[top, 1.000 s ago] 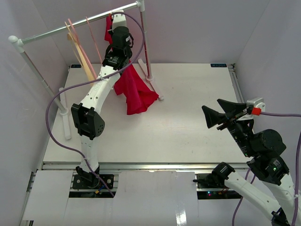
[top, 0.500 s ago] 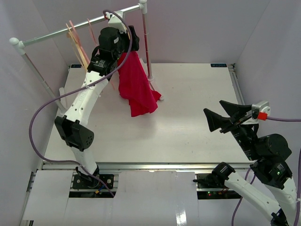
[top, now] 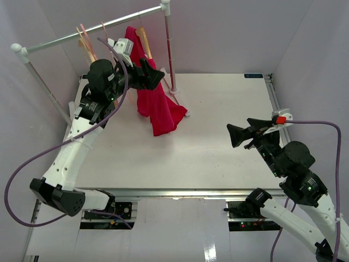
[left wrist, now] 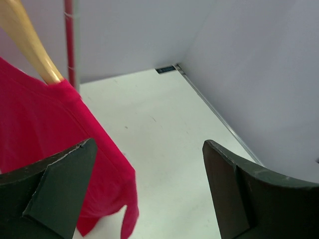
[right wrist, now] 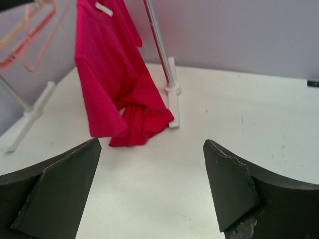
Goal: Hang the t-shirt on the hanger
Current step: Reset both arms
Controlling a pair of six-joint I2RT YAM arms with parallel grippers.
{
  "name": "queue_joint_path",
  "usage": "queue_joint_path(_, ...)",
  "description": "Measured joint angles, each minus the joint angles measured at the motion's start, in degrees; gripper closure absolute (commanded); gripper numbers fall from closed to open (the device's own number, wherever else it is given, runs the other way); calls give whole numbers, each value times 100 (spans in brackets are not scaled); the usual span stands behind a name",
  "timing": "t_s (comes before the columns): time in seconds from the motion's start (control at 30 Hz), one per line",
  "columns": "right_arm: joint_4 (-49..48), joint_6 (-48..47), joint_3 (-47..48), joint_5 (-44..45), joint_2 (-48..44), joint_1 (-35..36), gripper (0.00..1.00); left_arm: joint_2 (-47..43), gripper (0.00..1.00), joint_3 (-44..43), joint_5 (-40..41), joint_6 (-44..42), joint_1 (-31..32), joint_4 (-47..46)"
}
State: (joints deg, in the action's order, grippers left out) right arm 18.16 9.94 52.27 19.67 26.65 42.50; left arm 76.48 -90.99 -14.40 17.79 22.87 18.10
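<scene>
At far left the t-shirt (top: 157, 109) hangs from the hanger (top: 143, 39) on the rail (top: 71, 37), long axis vertical, draping toward the counter (top: 218, 103). We find the left gripper (top: 157, 77), jaws released and empty, just beside its upper part, clearly nearer. The right gripper (top: 232, 135), jaws also released, sits well apart, right.

My white table (top: 229, 109) bears the clothes rack (top: 92, 30) by its two feet. The t-shirt (top: 158, 106) hangs with its hem bunched on the surface just beside the right foot (right wrist: 173, 107) — the left foot (top: 76, 139) sits well apart.
</scene>
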Motion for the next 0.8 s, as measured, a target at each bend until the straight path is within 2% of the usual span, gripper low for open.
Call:
queue_joint_path(0.07,26,141,-185,111,162,0,10,-314,2,517,-265,121,120,-173)
queue_joint_path(0.17,161,303,-436,187,411,0,10,-671,2,1317,-359,199,685,-266)
queue_joint_path(0.3,230,414,-708,270,573,0,10,-1160,2,2728,25,249,1915,-661)
queue_joint_path(0.4,319,499,-773,318,589,0,10,-1571,2,3647,356,299,2465,-844)
queue_joint_path(0.57,201,457,-901,183,284,0,10,-2262,2,4443,1096,398,2609,-1205)
queue_joint_path(0.8,17,304,-1159,-76,-161,0,10,-2878,2,4687,1615,330,2618,-1563)
